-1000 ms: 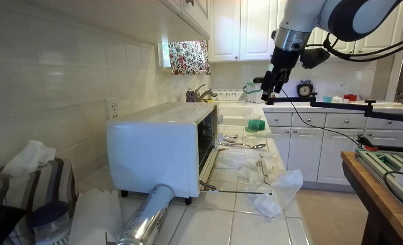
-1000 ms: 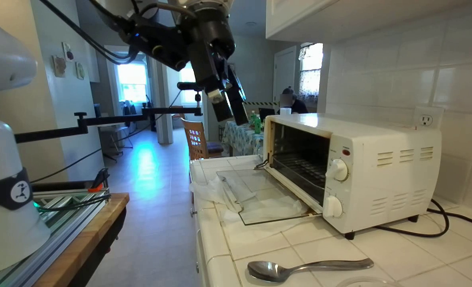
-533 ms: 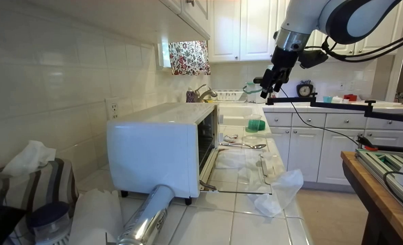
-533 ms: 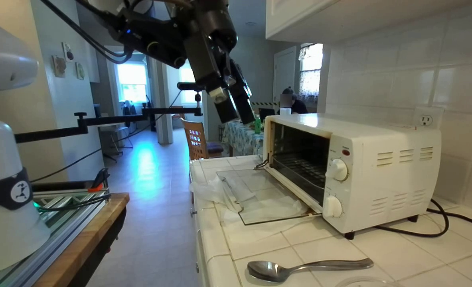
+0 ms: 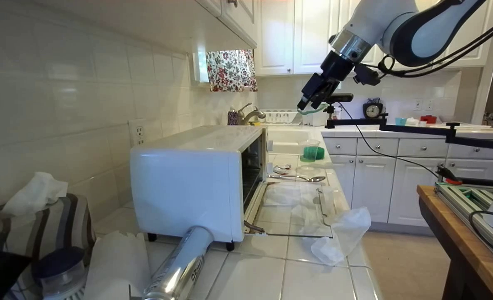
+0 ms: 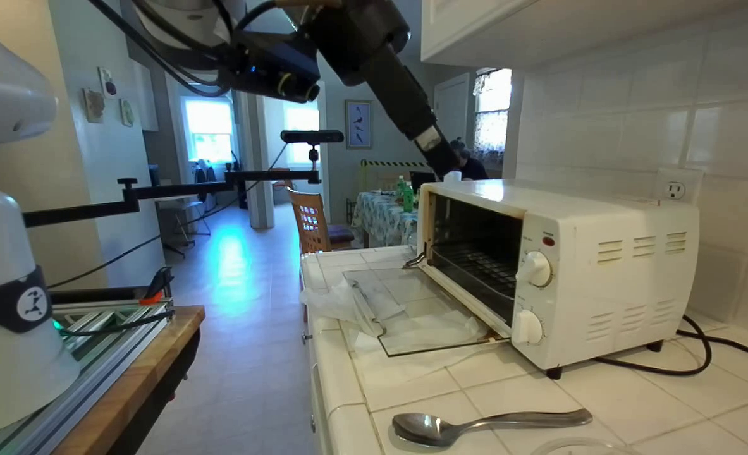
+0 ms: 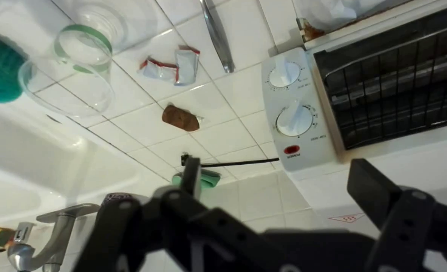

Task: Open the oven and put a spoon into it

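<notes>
The white oven stands on the tiled counter and also shows in an exterior view and the wrist view. Its glass door is folded down flat over the counter, and the dark inside with a wire rack is exposed. A metal spoon lies on the counter beside the oven's knob side; it also shows in an exterior view, and its handle in the wrist view. My gripper is open and empty, tilted, above the counter and higher than the oven top.
A wall cabinet overhangs the oven. A clear plastic cup, foil packets and a faucet are beyond the spoon. Crumpled white plastic lies by the door. A silver cylinder leans near the oven's side.
The arm has swung and tilted so that my gripper points more toward the oven side and the wall. The oven, its door and the spoon have not moved.
</notes>
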`<state>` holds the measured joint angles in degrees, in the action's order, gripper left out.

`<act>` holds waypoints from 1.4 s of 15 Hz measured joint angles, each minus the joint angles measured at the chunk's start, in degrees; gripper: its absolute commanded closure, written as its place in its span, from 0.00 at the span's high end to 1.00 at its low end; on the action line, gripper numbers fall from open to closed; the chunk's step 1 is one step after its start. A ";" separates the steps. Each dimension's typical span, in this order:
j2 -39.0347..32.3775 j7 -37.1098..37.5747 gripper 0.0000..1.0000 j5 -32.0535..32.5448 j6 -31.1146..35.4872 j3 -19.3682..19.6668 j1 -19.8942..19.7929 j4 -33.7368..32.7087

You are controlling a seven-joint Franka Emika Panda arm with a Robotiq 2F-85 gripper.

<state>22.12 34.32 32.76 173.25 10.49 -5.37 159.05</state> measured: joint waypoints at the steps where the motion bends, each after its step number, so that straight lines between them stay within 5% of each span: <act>1: -1.51 -0.74 1.00 -0.66 2.00 2.79 1.94 0.02; 7: -5.81 -8.16 1.00 -14.77 0.45 22.78 26.51 -0.25; 9: -4.06 -10.19 1.00 -16.04 -4.01 27.07 29.99 -0.58; 14: 1.30 -14.28 1.00 -14.18 -18.77 29.56 27.78 -0.79; 19: 2.31 -16.17 1.00 -10.08 -25.88 29.62 23.77 -0.77; 21: 1.26 -20.53 1.00 -12.76 -25.85 24.48 17.65 -0.72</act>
<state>23.37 13.79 20.01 147.40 34.97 12.27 158.33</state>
